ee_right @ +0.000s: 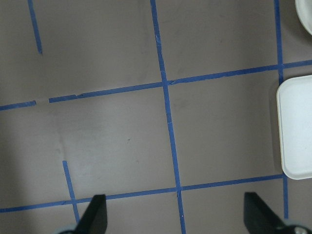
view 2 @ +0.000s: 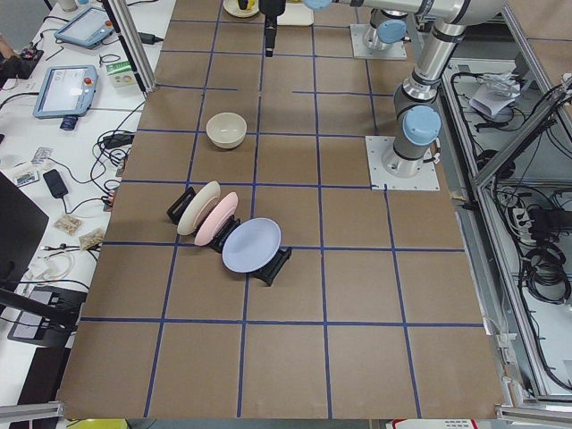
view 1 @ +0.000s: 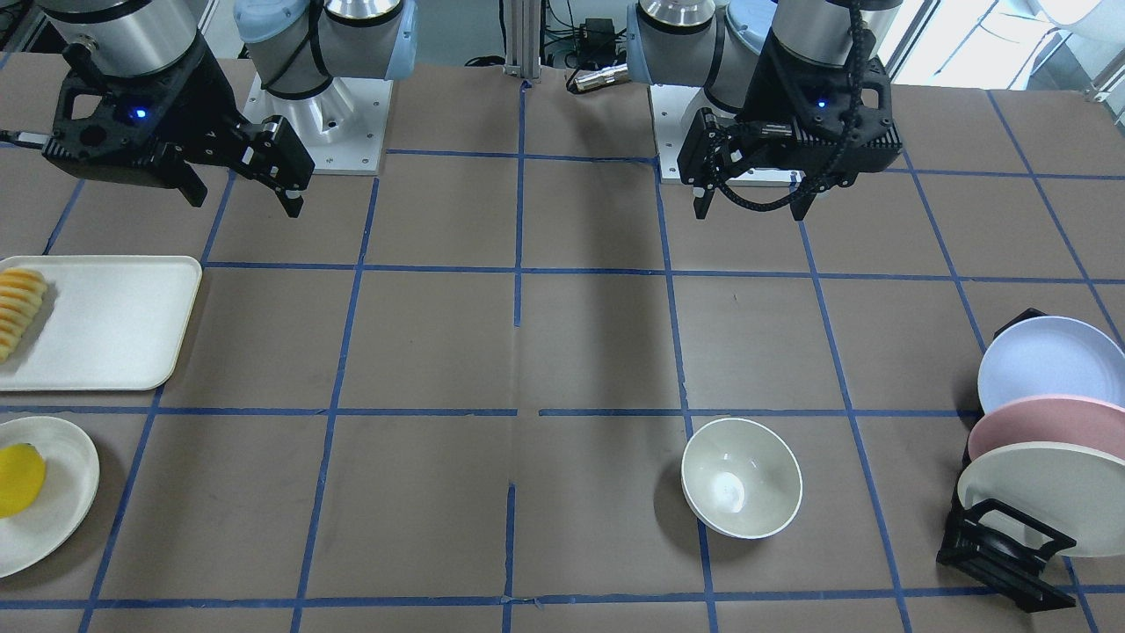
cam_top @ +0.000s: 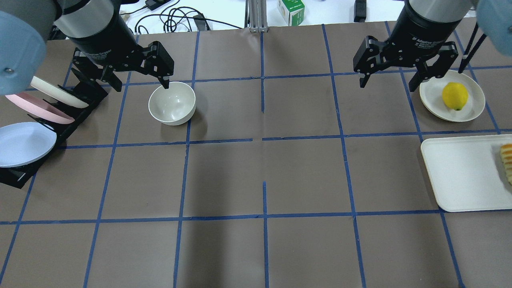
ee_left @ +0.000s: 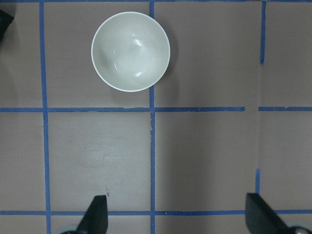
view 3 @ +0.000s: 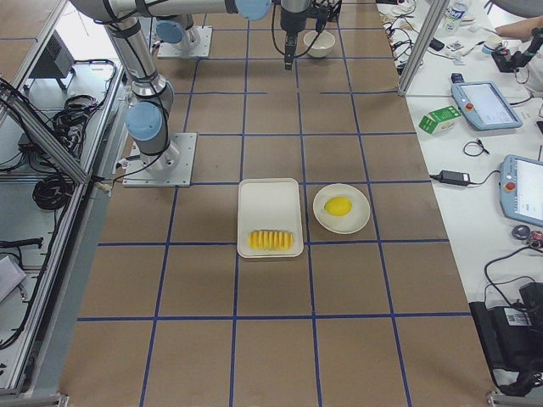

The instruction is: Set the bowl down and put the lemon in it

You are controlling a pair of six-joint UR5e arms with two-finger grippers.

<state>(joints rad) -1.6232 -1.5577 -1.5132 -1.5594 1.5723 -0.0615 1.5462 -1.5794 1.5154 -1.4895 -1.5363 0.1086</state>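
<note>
The cream bowl (cam_top: 172, 103) stands upright and empty on the table on my left side; it also shows in the front view (view 1: 741, 489) and in the left wrist view (ee_left: 130, 51). My left gripper (cam_top: 142, 85) hangs open and empty above the table, apart from the bowl. The yellow lemon (cam_top: 455, 96) lies on a flat cream plate (cam_top: 434, 102) at the far right, also seen in the front view (view 1: 19, 479). My right gripper (cam_top: 388, 86) is open and empty, raised to the left of that plate.
A white tray (cam_top: 460, 172) with a ridged orange-yellow bread roll lies near the lemon's plate. A black rack with pastel plates (cam_top: 24, 120) stands at the left edge, close to the bowl. Blue tape lines grid the brown table.
</note>
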